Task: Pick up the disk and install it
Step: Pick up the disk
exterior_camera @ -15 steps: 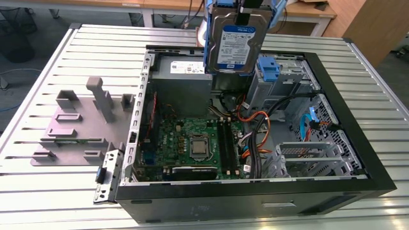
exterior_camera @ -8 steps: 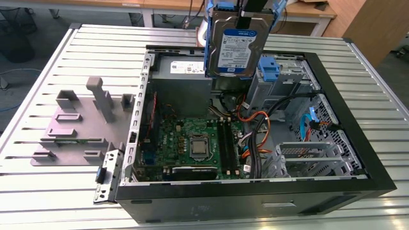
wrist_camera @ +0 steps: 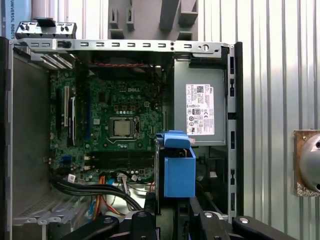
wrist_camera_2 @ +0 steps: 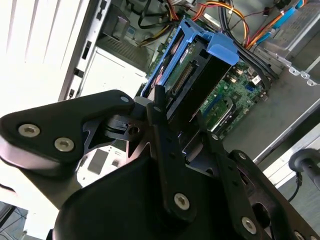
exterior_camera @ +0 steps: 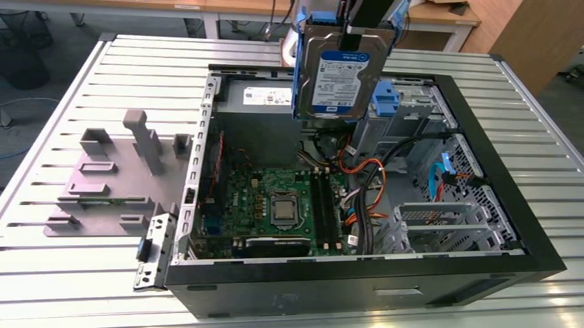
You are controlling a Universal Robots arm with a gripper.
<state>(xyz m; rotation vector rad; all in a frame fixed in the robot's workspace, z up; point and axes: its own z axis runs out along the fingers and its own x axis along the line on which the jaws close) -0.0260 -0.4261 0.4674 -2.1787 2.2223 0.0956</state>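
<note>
As the pincer [wrist_camera_2: 177, 122] clamps the disk [exterior_camera: 338, 72] by its upper end, we see it hang upright above the open computer case [exterior_camera: 365, 280] on the worktop [exterior_camera: 82, 273], near the power supply [exterior_camera: 260, 96]; motherboard [exterior_camera: 273, 205] and orange cables [exterior_camera: 365, 184] lie beneath.

The flat rectangular silver disk [exterior_camera: 336, 72], with a white-and-blue label and blue plastic carrier rails on its edges, hangs upright in the air. The black gripper [exterior_camera: 351, 39] clamps its upper end. It is suspended above the open black computer case [exterior_camera: 511, 225], label side towards the exterior view.
</note>
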